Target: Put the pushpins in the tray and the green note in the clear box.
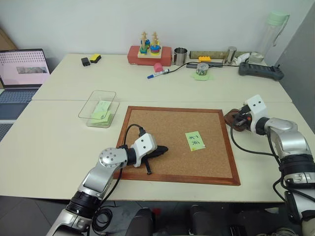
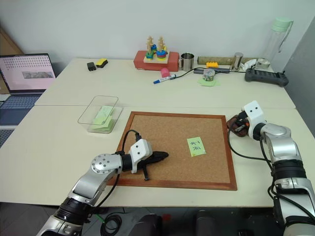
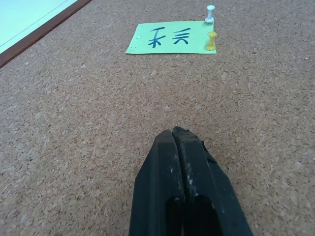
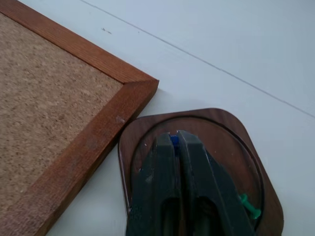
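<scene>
Right gripper (image 4: pixel 173 140) hovering over the tray (image 4: pixel 246 135), fingers pinching a blue pushpin (image 4: pixel 174 141), green pushpin (image 4: pixel 248 206) lying in the tray, left gripper (image 3: pixel 176 133) closed empty over cork board (image 1: pixel 162 125), green note (image 1: pixel 195 140) still pinned there, clear box (image 1: pixel 93 101) near the board's far left corner.

The light is bright, soft and even, and the pale surface (image 1: pixel 59 147) looks almost white with no hard glare. Shadows are faint; a thin dark one lies on the cork board (image 1: pixel 172 147) under the left pincer (image 1: pixel 162 149). In the left wrist view the black fingers (image 3: pixel 184 196) are sharp. In the right wrist view the near fingers (image 4: pixel 197 196) look a little soft.
</scene>
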{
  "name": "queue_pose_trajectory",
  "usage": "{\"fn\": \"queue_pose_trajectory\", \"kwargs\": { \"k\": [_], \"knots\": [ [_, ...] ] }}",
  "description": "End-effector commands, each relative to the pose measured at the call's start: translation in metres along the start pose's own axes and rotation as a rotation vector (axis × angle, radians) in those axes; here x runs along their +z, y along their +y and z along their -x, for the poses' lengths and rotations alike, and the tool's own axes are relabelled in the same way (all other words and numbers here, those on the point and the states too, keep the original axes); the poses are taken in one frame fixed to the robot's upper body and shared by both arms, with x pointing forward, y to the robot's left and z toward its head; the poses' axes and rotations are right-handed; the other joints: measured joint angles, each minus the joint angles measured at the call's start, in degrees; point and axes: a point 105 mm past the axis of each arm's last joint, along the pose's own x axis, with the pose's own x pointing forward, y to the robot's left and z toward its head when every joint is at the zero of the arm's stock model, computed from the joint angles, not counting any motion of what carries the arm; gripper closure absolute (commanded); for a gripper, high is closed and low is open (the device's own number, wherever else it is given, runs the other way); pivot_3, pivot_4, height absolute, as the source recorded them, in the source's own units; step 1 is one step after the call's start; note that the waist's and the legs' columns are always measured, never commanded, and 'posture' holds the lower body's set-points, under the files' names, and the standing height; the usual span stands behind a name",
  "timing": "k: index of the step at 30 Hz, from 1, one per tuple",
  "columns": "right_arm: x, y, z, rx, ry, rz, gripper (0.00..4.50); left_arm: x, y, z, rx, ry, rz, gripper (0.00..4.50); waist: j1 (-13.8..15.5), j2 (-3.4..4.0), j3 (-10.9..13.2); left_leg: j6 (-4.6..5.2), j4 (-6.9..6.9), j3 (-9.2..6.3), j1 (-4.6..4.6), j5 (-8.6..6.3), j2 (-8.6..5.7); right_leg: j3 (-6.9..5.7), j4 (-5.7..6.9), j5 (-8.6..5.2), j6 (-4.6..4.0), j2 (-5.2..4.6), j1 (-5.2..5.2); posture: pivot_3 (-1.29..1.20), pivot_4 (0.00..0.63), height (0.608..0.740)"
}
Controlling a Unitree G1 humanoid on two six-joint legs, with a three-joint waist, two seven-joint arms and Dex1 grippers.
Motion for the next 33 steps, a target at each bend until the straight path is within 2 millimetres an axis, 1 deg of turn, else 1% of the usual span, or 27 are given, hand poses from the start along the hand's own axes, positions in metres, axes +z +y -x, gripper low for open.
{"fn": "queue_pose_trajectory", "kwargs": {
  "k": [1,4,7,11,12,13,16,17,18,20,23,24,28,33],
  "knots": [
    [0.015,-0.010,0.003,-0.043,-0.054,0.016,3.38,-0.016,-0.008,0.000,-0.028,0.068,0.016,4.50,0.00,0.00,0.00,0.00,0.00,0.00,0.00,0.00,0.00,0.00,0.00,0.00,0.00,0.00,0.00,0.00,0.150,0.740],
    [0.017,-0.012,0.003,-0.042,-0.057,0.010,2.80,-0.016,-0.009,0.000,-0.029,0.070,0.015,4.50,-0.04,0.01,-0.01,0.00,0.00,0.01,0.01,0.00,0.00,0.01,0.01,0.00,0.00,0.00,0.00,0.00,0.150,0.740],
    [0.026,-0.013,0.007,-0.029,-0.084,0.022,2.18,-0.017,-0.009,0.001,-0.028,0.073,0.016,4.50,-0.03,0.01,-0.01,0.00,0.00,0.00,0.01,0.00,0.00,0.01,0.00,0.00,0.00,0.00,0.00,0.00,0.150,0.740],
    [0.043,-0.009,0.019,0.029,-0.137,0.055,1.35,-0.018,-0.009,0.001,-0.027,0.075,0.016,4.50,-0.04,0.04,-0.02,0.00,-0.01,0.02,0.00,0.00,0.00,0.01,0.01,0.00,0.00,0.00,-0.01,0.00,0.150,0.740],
    [0.045,-0.007,0.021,0.040,-0.142,0.062,1.35,-0.018,-0.009,0.001,-0.026,0.075,0.016,4.50,-0.04,0.04,-0.02,0.00,-0.01,0.01,0.00,0.00,0.01,0.01,0.01,0.00,0.00,0.00,-0.01,0.00,0.150,0.740],
    [0.050,0.002,0.026,0.103,-0.158,0.090,1.35,-0.018,-0.009,0.001,-0.026,0.075,0.016,4.50,-0.04,0.05,-0.02,0.00,-0.01,0.00,0.00,0.00,0.01,0.00,0.00,0.00,0.01,0.00,-0.01,0.00,0.150,0.740],
    [0.056,0.040,0.044,0.320,-0.179,0.177,1.35,-0.018,-0.009,0.002,-0.027,0.077,0.014,4.50,0.10,0.05,-0.03,0.01,-0.02,-0.05,-0.01,0.00,0.01,-0.05,-0.03,-0.01,0.01,0.01,0.00,0.00,0.150,0.740],
    [0.055,0.048,0.048,0.359,-0.177,0.188,1.35,-0.019,-0.008,0.002,-0.027,0.077,0.014,4.50,0.04,0.04,-0.03,0.01,-0.03,-0.13,-0.04,0.00,0.01,-0.11,-0.03,-0.01,0.02,0.00,0.01,0.00,0.150,0.740],
    [0.052,0.061,0.054,0.428,-0.170,0.216,1.35,-0.019,-0.008,0.002,-0.027,0.078,0.013,4.50,0.01,0.05,-0.04,0.01,-0.02,-0.13,-0.03,-0.01,0.04,-0.12,-0.02,-0.01,0.02,0.02,0.02,0.00,0.150,0.740],
    [0.047,0.081,0.061,0.519,-0.157,0.244,1.35,-0.019,-0.007,0.003,-0.026,0.080,0.012,4.50,0.01,0.07,-0.05,0.01,-0.01,-0.11,-0.01,-0.01,0.04,-0.10,-0.02,-0.01,0.02,0.01,0.03,0.00,0.150,0.740],
    [0.041,0.105,0.066,0.609,-0.136,0.264,1.35,-0.019,-0.006,0.004,-0.025,0.084,0.011,4.50,0.01,0.06,-0.06,0.01,0.01,-0.12,0.00,-0.01,0.05,-0.12,-0.05,-0.08,0.13,0.02,0.07,0.00,0.150,0.740],
    [0.039,0.110,0.067,0.625,-0.131,0.268,1.35,-0.019,-0.006,0.004,-0.025,0.085,0.011,4.50,-0.05,0.06,-0.06,0.01,0.02,-0.11,0.00,-0.01,0.02,-0.09,-0.05,-0.10,0.16,0.00,0.06,0.00,0.150,0.740],
    [0.019,0.126,0.062,0.669,-0.082,0.303,1.35,-0.020,-0.006,0.004,-0.024,0.086,0.010,4.50,0.00,0.05,-0.07,0.01,0.02,-0.12,0.03,-0.01,0.04,-0.10,-0.05,-0.18,0.30,0.01,0.07,0.00,0.150,0.740],
    [0.015,0.132,0.052,0.675,-0.104,0.265,1.35,-0.020,-0.005,0.005,-0.023,0.089,0.010,4.50,0.02,0.05,-0.07,0.00,0.00,-0.11,0.02,-0.01,0.04,-0.08,-0.05,-0.18,0.30,0.01,0.05,0.00,0.150,0.740]
  ]
}}
